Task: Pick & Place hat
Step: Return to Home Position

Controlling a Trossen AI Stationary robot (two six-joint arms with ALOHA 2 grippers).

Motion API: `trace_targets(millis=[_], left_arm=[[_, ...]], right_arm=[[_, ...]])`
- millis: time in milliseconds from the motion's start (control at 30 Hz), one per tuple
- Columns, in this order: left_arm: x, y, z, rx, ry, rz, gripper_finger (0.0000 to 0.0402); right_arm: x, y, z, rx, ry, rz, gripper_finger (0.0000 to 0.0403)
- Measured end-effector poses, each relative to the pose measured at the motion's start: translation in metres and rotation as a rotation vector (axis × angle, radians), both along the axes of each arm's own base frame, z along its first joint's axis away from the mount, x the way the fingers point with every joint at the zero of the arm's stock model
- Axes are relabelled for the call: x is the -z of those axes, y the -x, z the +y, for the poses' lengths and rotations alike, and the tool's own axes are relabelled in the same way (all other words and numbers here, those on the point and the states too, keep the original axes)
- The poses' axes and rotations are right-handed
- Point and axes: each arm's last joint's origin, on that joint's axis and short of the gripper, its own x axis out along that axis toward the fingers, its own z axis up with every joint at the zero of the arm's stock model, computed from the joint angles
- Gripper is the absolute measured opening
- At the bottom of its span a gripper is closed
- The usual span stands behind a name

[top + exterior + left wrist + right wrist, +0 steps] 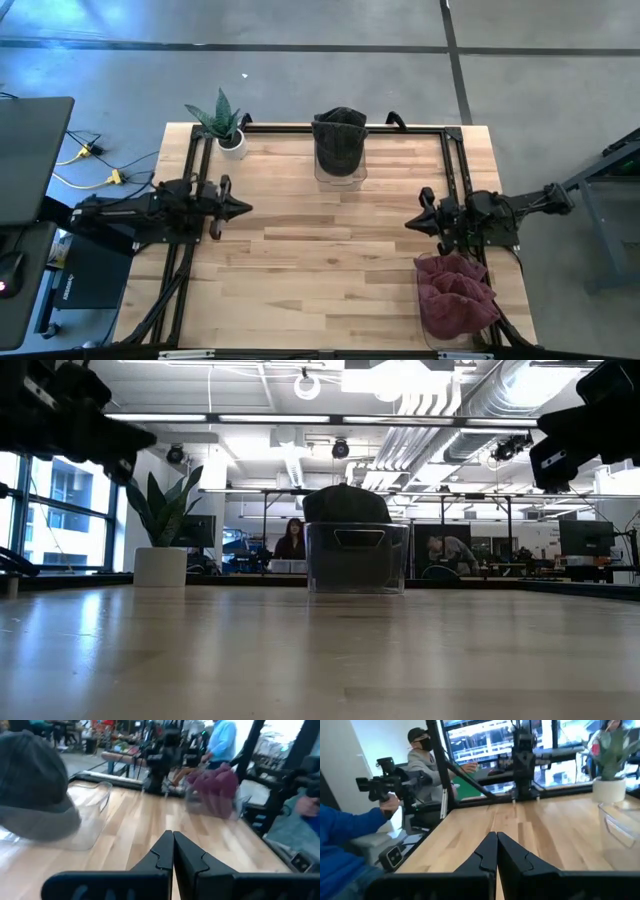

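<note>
Over the left side of the counter (330, 265) my left hand (243, 209) hangs above the wood, its two fingers pressed together and gripping nothing, tips aimed toward the middle. My right hand (409, 224) faces it from the right side, fingers closed in the same way and just as empty. The two hands are well apart. From my left wrist I see my own fingertips (167, 851) meeting in one narrow seam, and my right wrist shows the same.

The red caps (455, 290) lie in a crumpled heap in the clear bin (430, 338) at the near right corner of the counter, just beside my right arm and nearer the front edge than my right hand. Across the counter from my left wrist, the heap rises above the bin's wall. I cannot tell how many caps are in it.

At the middle of the far edge stands a second clear bin (338, 179) with a dark cap (340, 138) resting on top of it. From counter height, the cap's crown stands above the rim. A plant (220, 115) in a white pot (232, 146) stands upright at the far left corner, apart from that bin.

Beyond the counter's edge, my right wrist sees a person (422, 757) in a grey top and, closer to me, a blue-sleeved arm holding a camera rig (382, 782).
</note>
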Motion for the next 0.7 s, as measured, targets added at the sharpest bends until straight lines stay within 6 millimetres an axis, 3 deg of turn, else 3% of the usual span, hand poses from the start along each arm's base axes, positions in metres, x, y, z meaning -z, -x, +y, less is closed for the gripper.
trace_targets(millis=[133, 700], left_arm=[[0.011, -0.003, -0.002, -0.027, 0.001, 0.018, 0.0000], [0.021, -0.009, -0.011, 0.071, -0.035, 0.072, 0.0000]], right_arm=[[0.000, 0.000, 0.003, 0.014, 0.022, -0.005, 0.0001], [-0.001, 0.002, 0.008, 0.011, 0.085, -0.022, 0.0000]])
